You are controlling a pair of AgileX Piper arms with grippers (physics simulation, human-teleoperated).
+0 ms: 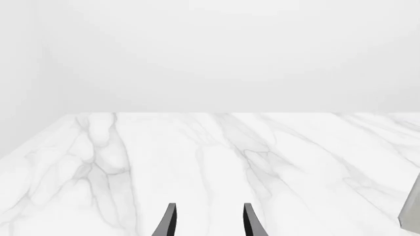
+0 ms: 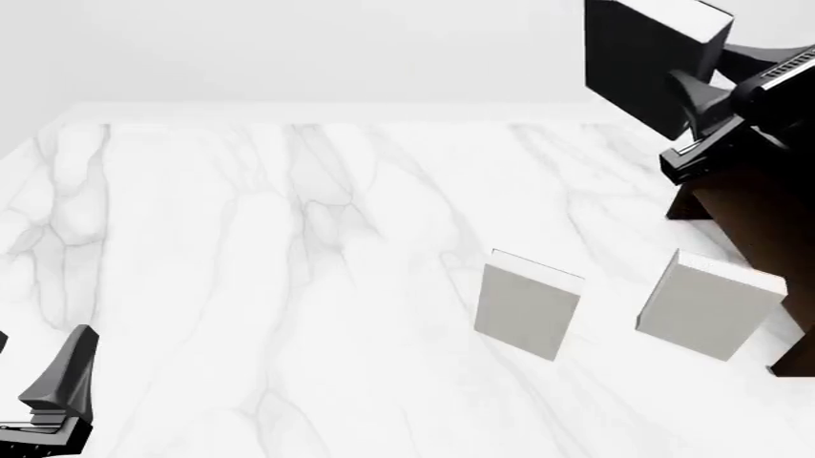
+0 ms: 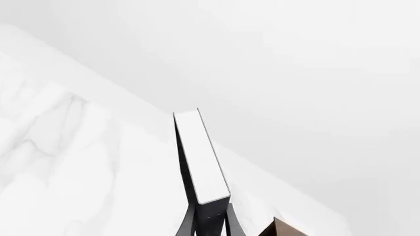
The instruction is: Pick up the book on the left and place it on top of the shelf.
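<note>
Step in hand, as we judge it: carry phase, book lifted, placement on shelf pending.

- Desk (image 2: 255,286): white marble, well below right gripper.
- Shelf (image 2: 764,219): dark brown, directly beneath right gripper; we read top as not yet reached.
- Two grey books (image 2: 529,303): upright on desk, below and left of right gripper.
- Book (image 2: 650,57): dark, white page edge, held aloft in right gripper (image 3: 210,223), jaws narrowly closed on lower end.
- Left gripper (image 1: 208,221): parted, holding nothing, low over desk.

Next move, we judge: lower book upright onto shelf top, then release.
</note>
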